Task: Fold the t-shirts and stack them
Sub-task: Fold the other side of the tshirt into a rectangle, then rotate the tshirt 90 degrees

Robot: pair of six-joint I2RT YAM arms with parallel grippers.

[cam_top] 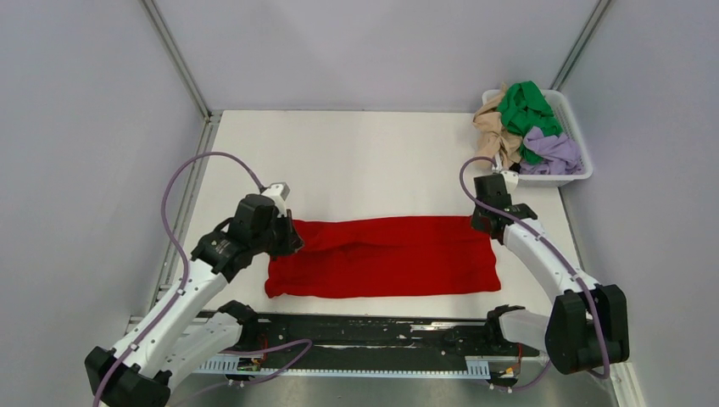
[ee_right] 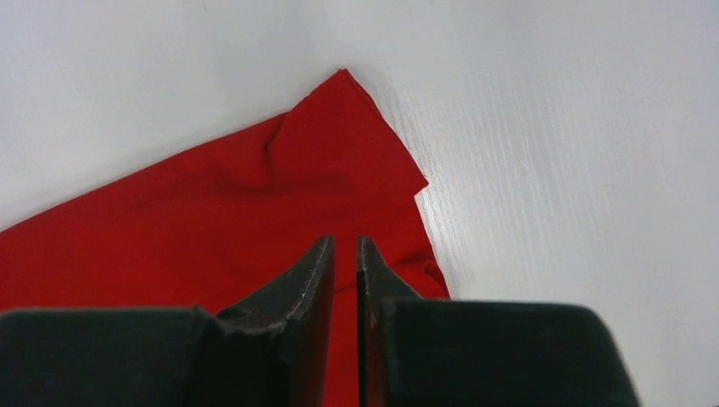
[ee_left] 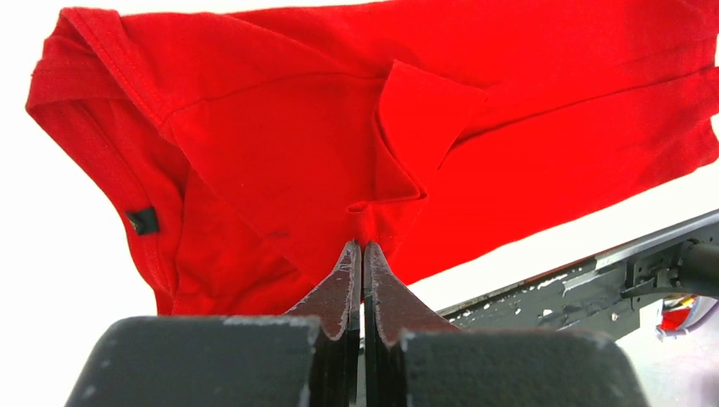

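The red t-shirt (cam_top: pixel 381 259) lies as a long folded band across the near middle of the white table (cam_top: pixel 365 161). My left gripper (cam_top: pixel 292 237) is at its left end, shut on a small pucker of the red t-shirt (ee_left: pixel 509 127); the left gripper (ee_left: pixel 362 246) has its tips pressed together there. My right gripper (cam_top: pixel 482 222) hovers at the far right corner of the red t-shirt (ee_right: pixel 212 220). The right gripper (ee_right: pixel 345 242) has a narrow gap between its jaws and pinches nothing that I can see. Green (cam_top: pixel 527 108), beige (cam_top: pixel 493 127) and lavender (cam_top: pixel 555 151) t-shirts are heaped together.
A white basket (cam_top: pixel 578 176) at the far right corner holds the heaped shirts, with the beige one spilling over its left rim. A black rail (cam_top: pixel 365 335) runs along the table's near edge between the arm bases. Grey walls close in the sides and back.
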